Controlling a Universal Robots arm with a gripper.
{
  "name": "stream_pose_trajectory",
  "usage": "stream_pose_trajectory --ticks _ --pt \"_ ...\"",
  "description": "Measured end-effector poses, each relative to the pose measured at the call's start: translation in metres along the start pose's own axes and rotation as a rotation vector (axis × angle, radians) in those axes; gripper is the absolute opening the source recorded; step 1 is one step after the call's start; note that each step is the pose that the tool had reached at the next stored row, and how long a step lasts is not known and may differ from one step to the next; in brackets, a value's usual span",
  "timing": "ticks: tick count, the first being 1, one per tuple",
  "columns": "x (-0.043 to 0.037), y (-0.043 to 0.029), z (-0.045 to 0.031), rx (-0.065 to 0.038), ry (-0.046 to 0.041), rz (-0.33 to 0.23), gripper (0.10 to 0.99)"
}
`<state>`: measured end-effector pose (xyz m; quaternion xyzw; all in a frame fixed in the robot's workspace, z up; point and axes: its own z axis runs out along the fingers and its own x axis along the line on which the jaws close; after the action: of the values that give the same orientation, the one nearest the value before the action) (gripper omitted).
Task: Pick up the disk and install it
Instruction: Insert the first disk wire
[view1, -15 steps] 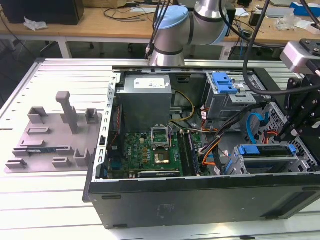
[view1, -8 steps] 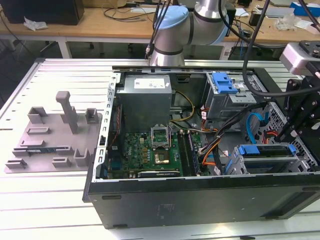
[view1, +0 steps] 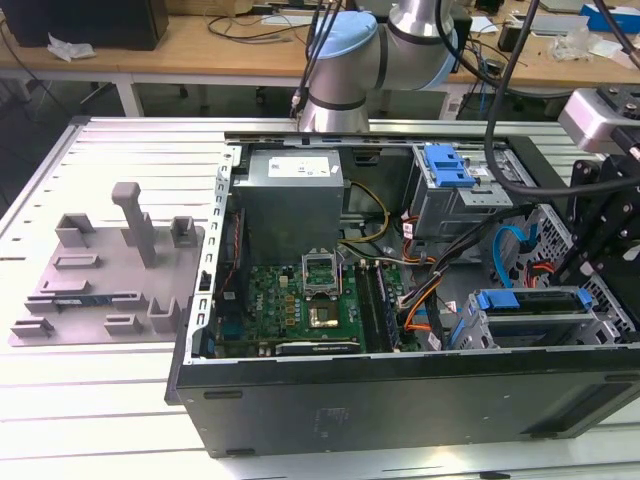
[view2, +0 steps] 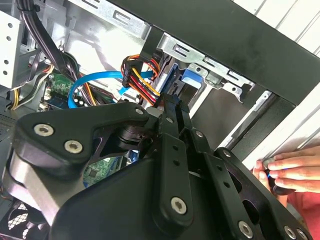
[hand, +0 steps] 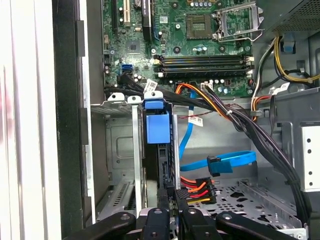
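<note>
Disk: the disk (hand: 157, 125) stands on edge in a slot of the metal cage (hand: 117, 150). Its blue carrier end faces the motherboard (hand: 190, 40). In the exterior view the disk (view1: 510, 300) sits in the case's near corner, on the exterior view's right. Its blue end also shows in the second wrist view (view2: 192, 75).
Gripper: in the first wrist view the gripper (hand: 172, 210) is at the disk's outer edge. Its black fingers (hand: 156, 220) are drawn in, one on each side, clamped on the disk. In the second wrist view the gripper (view2: 167, 107) points at the same slot.
Cables: a red, orange and yellow plug (hand: 197, 190) lies just beside the disk. A blue flat cable (hand: 225, 162) curves near it.
Case: the case (view1: 400, 400) lies open on its side, with the power supply (view1: 290, 195) at its far end.
Latch: a blue latch (view1: 447, 165) sits on the far cage.
Hand: a person's hand (view2: 292, 170) is out past the case, at the white table's edge, pinching something small and dark.
Tray: a grey tray (view1: 110, 270) with posts lies on the table (view1: 100, 400), beside the case on the exterior view's left.
</note>
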<state>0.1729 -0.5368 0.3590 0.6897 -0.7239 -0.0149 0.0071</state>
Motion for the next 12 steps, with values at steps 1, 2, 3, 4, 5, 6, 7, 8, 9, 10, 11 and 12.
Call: stream_pose_trajectory --ticks 1,2,3,4,5,6,7,8,9,10,11,12 --pt "0.0 0.0 0.0004 0.0 -0.0001 0.0 0.169" --pt "0.0 0.0 0.0007 0.0 -0.0001 0.0 0.169" --pt "0.0 0.0 0.0008 0.0 -0.0001 0.0 0.169" --pt "0.0 0.0 0.0011 0.0 0.0 0.0 0.169" --pt "0.0 0.0 0.0012 0.0 -0.0001 0.0 0.169" --pt "0.0 -0.0001 0.0015 0.0 -0.0001 0.0 0.169" --pt "0.0 0.0 0.0019 0.0 0.0 0.0 0.169" --pt "0.0 -0.0001 0.0024 0.0 -0.0001 0.0 0.169" --pt "0.0 -0.0001 0.0026 0.0 0.0 0.0 0.169" --pt "0.0 -0.0001 0.0028 0.0 0.0 0.0 0.169" --pt "0.0 -0.0001 0.0031 0.0 -0.0001 0.0 0.169" --pt "0.0 -0.0001 0.0033 0.0 0.0 0.0 0.169"
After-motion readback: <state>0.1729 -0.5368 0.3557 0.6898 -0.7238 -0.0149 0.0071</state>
